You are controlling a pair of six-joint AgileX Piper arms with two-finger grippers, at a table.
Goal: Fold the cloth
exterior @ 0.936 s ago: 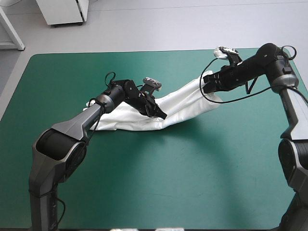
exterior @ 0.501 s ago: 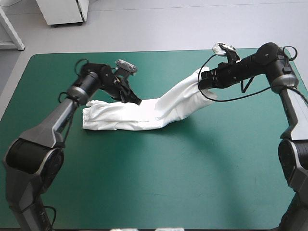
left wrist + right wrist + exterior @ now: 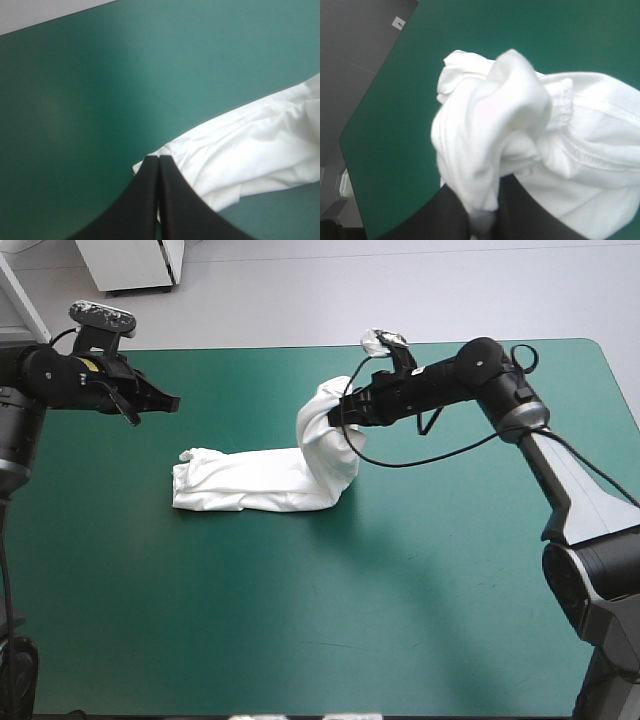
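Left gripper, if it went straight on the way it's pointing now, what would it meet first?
Probably the bare teal-green cover just behind the T-shirt: the left gripper points just past it, though depth is unclear.

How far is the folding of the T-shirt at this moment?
Done: the T-shirt already lies as a long narrow band on the teal-green cover. In hand: the right hand holds one end raised above the band. The left hand is shut, empty, apart from it. Left: laying that end over and finishing the bundle.
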